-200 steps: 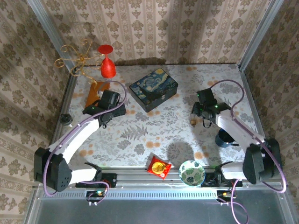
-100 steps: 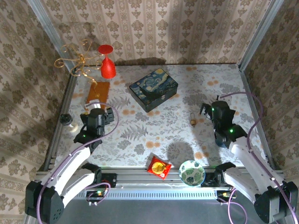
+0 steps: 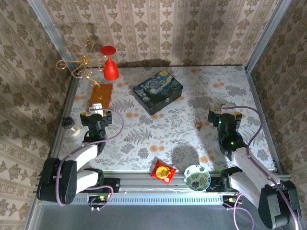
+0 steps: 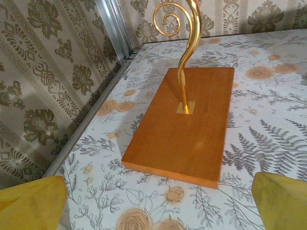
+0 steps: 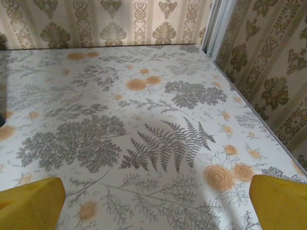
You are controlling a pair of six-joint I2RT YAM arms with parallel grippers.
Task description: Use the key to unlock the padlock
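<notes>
The padlock (image 3: 198, 123), tiny and brass-coloured, lies alone on the floral tabletop, right of centre. It is too small to tell the key apart from it. My right gripper (image 3: 225, 114) is a short way to its right, not touching it. In the right wrist view the right gripper (image 5: 156, 208) is open, its yellow fingertips (image 5: 31, 203) wide apart over bare tablecloth. My left gripper (image 3: 96, 115) is far off at the left. In the left wrist view the left gripper (image 4: 158, 211) is open and empty, facing an orange wooden base (image 4: 184, 129).
A dark blue painted box (image 3: 157, 91) stands at the back centre. The wooden base (image 3: 100, 95) carries a gold wire stand (image 3: 79, 62), with a red goblet (image 3: 110, 67) beside it. A snack packet (image 3: 163, 171) and a patterned bowl (image 3: 196, 177) sit by the near edge. Metal rails border the table.
The right gripper has opened and backed away to the right of the padlock, which stays on the table. Both grippers have moved slightly apart.
</notes>
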